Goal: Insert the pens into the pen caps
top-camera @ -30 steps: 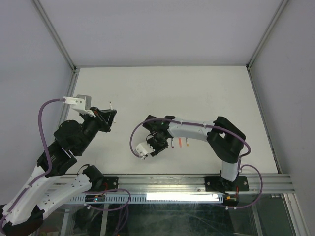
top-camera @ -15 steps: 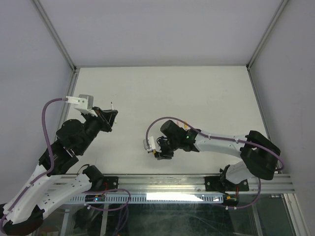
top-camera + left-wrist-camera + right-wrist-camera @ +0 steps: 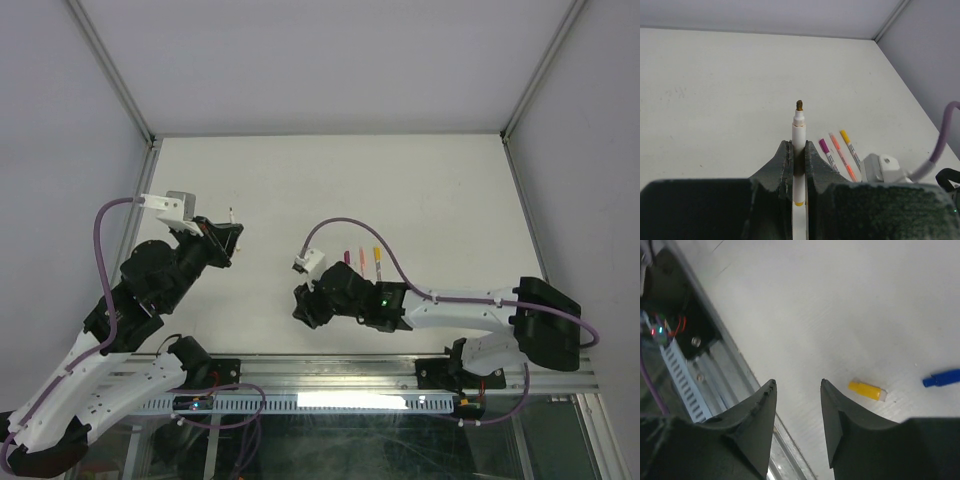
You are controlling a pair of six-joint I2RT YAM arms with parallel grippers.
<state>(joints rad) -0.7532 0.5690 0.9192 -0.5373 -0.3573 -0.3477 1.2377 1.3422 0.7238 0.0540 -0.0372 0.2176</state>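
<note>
White counter (image 3: 715, 90), grey walls. Near left edge, left end effector (image 3: 799, 145) clamped on uncapped pen (image 3: 799, 131), tip bare. Near front edge, right end effector (image 3: 797, 390) half open, empty, beside yellow cap (image 3: 867, 390) and blue cap (image 3: 941, 378). Three other pens (image 3: 840, 152) lie mid-counter. Held pen not yet capped.

Bright, diffuse light on the matte white table (image 3: 400, 180); faint shadows. A white light strip (image 3: 370, 400) glares at 6 o'clock. The black left gripper (image 3: 799, 147) blurs close-up.
</note>
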